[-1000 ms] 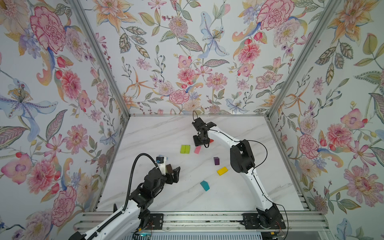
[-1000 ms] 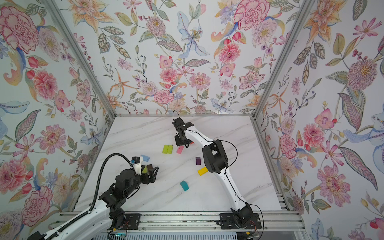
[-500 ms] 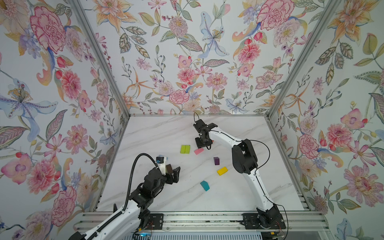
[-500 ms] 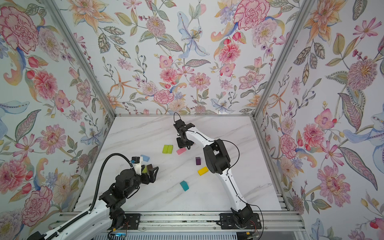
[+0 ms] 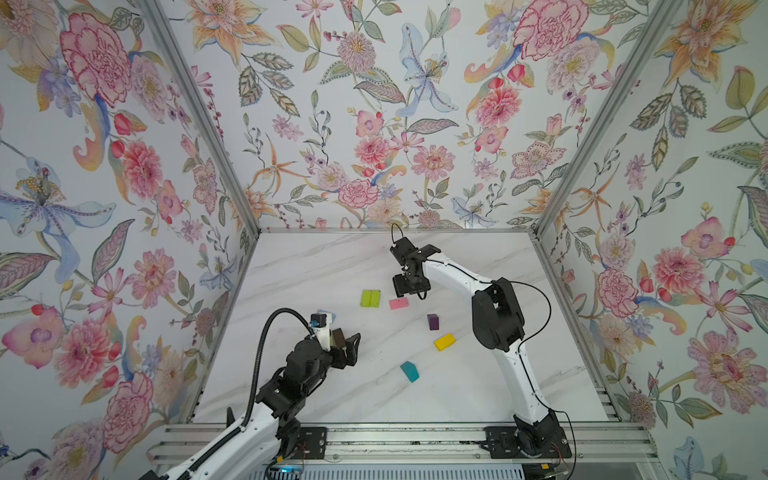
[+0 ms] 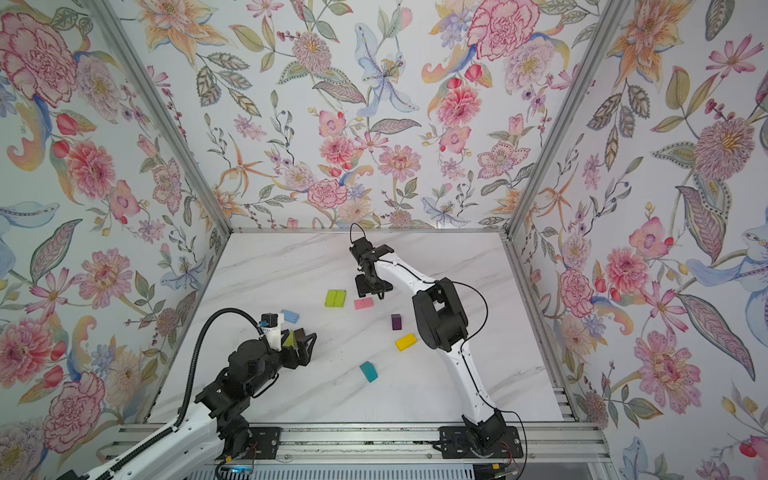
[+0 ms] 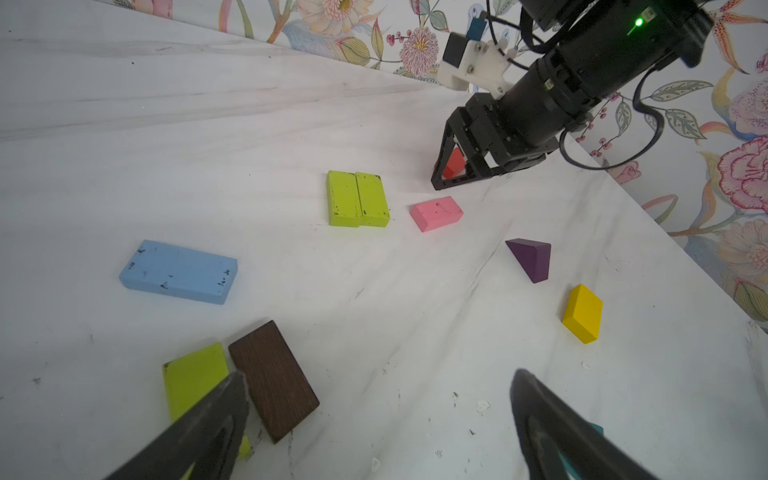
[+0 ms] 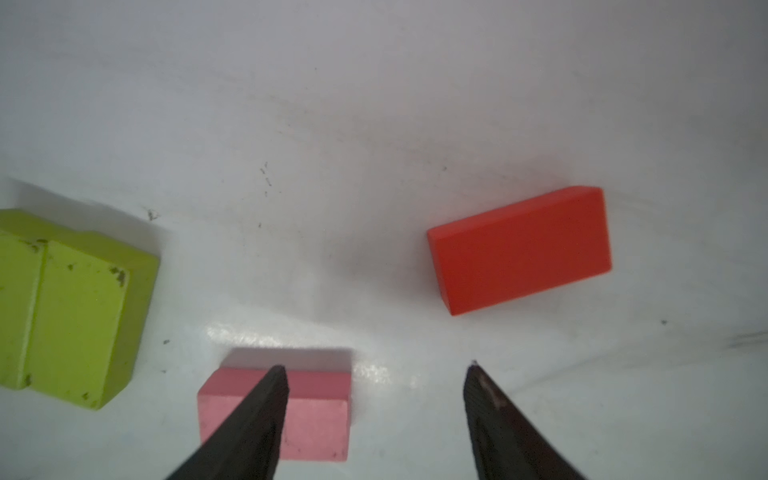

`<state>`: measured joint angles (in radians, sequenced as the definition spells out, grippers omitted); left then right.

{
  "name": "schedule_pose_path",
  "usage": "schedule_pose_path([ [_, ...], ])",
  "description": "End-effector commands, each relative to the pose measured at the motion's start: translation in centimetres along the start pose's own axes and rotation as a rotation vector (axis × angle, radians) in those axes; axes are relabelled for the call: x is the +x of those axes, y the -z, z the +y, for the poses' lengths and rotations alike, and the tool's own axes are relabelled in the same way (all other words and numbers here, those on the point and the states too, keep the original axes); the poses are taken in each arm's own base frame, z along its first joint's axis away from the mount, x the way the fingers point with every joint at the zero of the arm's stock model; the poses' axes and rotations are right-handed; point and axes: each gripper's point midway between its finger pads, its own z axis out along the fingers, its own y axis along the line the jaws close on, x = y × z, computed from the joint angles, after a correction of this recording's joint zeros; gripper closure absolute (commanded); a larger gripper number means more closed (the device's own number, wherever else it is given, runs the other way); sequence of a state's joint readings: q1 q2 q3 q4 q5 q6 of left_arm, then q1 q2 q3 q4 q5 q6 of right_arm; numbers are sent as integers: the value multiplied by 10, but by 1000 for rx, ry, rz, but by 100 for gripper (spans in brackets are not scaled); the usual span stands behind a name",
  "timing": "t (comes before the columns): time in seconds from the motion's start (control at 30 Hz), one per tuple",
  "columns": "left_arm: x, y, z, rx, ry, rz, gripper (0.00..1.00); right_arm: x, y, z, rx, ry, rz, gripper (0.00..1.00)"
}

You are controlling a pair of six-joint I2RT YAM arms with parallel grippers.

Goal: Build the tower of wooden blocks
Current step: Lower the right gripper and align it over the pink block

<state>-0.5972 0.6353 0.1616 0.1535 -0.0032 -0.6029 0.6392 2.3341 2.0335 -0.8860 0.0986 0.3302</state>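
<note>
Jaws spread and empty, the right end effector hovers over the desk beside the pink block, near the paired lime green blocks, a likely base layer, and should straddle the pink block's narrow sides squarely before closing.

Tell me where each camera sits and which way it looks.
Both top views: high above the front, looking down on the table; left arm, right arm show.
Left wrist: on its arm, facing the right hand across the blocks; own fingertips show.
Right wrist: pointing down at pink block and red block; own fingertips show.
Shared: pink block.
</note>
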Motion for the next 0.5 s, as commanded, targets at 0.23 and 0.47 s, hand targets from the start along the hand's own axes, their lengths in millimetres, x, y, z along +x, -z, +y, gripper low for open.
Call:
schedule_pose_path([
  [0.23,3,4,-33,52,-87,101,1,21,36,30,-21,4,-12,24],
  [0.47,-1,14,-19,-168,-147,215,1,31,26,33,11,-4,1,15],
])
